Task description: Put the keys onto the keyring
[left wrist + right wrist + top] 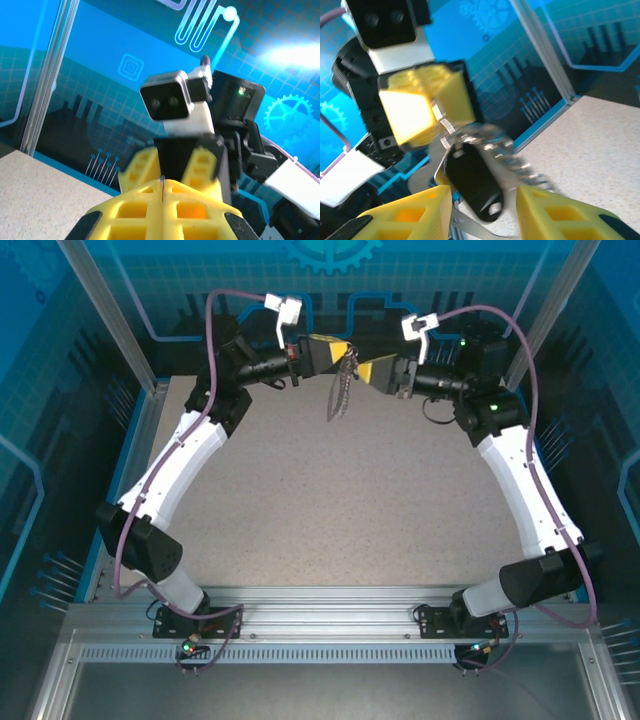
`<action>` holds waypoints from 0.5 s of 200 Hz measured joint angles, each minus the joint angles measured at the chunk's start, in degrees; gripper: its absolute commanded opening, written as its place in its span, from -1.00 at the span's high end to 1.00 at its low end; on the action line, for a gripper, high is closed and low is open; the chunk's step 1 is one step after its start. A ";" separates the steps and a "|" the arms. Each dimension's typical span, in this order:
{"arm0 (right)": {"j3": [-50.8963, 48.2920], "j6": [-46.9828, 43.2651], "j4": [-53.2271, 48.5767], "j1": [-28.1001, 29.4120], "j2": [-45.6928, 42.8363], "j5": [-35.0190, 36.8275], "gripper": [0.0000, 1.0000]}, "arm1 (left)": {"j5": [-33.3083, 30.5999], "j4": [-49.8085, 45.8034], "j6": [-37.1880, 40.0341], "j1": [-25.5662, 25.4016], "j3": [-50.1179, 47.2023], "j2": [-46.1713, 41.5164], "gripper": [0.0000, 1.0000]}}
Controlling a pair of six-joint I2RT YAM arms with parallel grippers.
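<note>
No writing, brand name, number or sign is legible on any surface here.

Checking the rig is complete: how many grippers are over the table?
2. The left gripper, far centre, is shut on the keyring; the right gripper faces it, open.

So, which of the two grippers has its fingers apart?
The right gripper: a gap shows between its yellow fingers. The left gripper is pressed shut.
</note>
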 measured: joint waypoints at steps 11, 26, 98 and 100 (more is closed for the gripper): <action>-0.35 -0.37 -0.02 2.21 -0.11 0.74 0.23 | -0.70 2.16 -1.73 0.00 -0.68 0.00 1.00; -0.81 -0.61 -0.09 3.91 -0.22 1.38 0.23 | -1.44 4.87 -4.11 0.00 -1.64 0.00 1.00; -3.58 -1.29 -1.01 0.13 -3.91 4.70 0.16 | -2.27 13.09 -11.91 0.00 -3.67 0.00 1.00; -3.63 -1.31 -1.01 -0.04 -4.04 4.79 0.15 | -2.27 13.22 -12.04 0.00 -3.67 0.00 1.00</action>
